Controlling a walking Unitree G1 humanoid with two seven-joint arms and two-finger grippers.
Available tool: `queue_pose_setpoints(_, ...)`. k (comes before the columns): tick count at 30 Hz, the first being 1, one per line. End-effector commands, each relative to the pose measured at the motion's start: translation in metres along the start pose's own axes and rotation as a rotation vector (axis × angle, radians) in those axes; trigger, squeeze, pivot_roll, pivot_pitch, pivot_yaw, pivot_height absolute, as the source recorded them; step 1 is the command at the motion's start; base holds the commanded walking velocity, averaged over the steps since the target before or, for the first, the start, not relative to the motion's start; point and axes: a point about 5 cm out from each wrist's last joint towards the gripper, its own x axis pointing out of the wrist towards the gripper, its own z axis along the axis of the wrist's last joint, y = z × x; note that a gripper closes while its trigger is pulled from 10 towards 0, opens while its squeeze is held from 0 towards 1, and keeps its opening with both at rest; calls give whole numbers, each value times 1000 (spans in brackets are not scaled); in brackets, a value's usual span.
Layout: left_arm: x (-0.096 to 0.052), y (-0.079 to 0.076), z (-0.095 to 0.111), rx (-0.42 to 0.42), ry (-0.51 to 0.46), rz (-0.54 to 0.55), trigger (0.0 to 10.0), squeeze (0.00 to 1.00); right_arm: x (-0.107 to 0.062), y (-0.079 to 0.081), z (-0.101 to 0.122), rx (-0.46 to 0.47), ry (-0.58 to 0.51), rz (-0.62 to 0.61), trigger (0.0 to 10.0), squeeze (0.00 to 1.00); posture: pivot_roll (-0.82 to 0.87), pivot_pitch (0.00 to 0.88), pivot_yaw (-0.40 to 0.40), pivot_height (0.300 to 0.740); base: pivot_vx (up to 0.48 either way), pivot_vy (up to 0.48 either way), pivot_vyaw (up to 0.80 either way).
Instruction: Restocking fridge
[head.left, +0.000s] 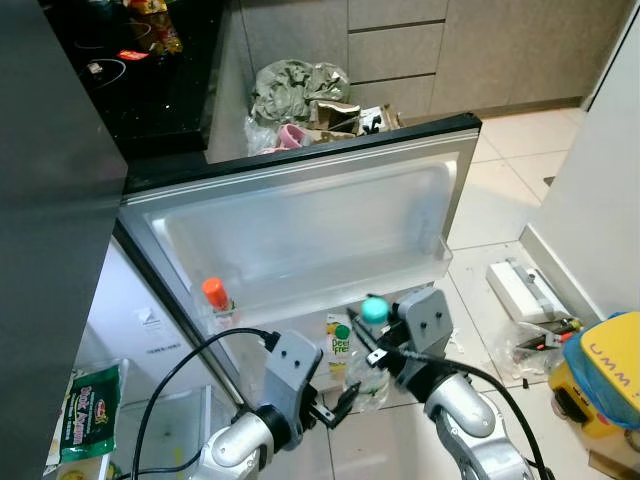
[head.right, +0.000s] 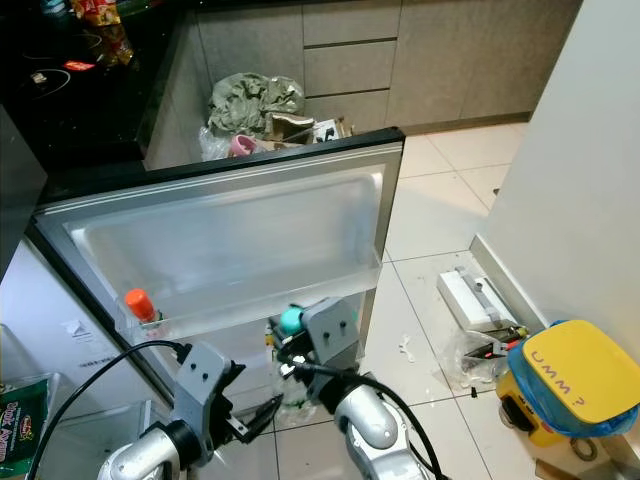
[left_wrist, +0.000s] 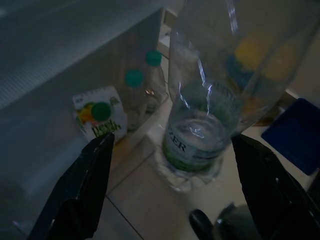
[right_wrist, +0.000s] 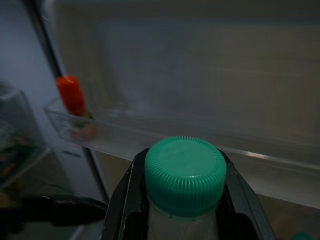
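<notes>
A clear water bottle (left_wrist: 200, 125) with a green cap (right_wrist: 185, 175) hangs upright just in front of the open fridge door (head.left: 300, 220). My right gripper (right_wrist: 185, 207) is shut on its neck right under the cap (head.left: 374, 309). My left gripper (left_wrist: 173, 141) is open, its fingertips just short of the bottle's lower body. An orange-capped bottle (head.left: 215, 297) stands at the left end of the upper door shelf (head.left: 310, 295), which is bare to its right.
A juice carton (left_wrist: 97, 120) and two green-capped bottles (left_wrist: 135, 95) stand in the door's lower shelf. On the floor to the right are a white box (head.left: 520, 290) and a yellow-and-blue container (head.left: 605, 375). A green packet (head.left: 90, 410) lies inside the fridge.
</notes>
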Motion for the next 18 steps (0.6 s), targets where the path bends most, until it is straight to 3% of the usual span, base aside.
queue_pose_setpoints(1,-1,5,4,-51,-22,27,10000,0,-4,15,-6,41,32,91,10000,0,-90,168,75,677,0,0,0)
queue_pose_setpoints(10,4,3,8,-27,-29,22,10000,0,-6,35,0,89,40,241,10000,0,-91,170,75,677,0,0,0)
queue_pose_setpoints(13,4,4,19,4,-70,27,10000,0,-19,39,-6,81,117,333,10000,0,-87,174,71,677,0,0,0)
queue_pose_setpoints(18,3,-1,25,19,-81,-8,10000,0,-24,32,-21,83,176,305,10000,0,-84,178,67,677,0,0,0)
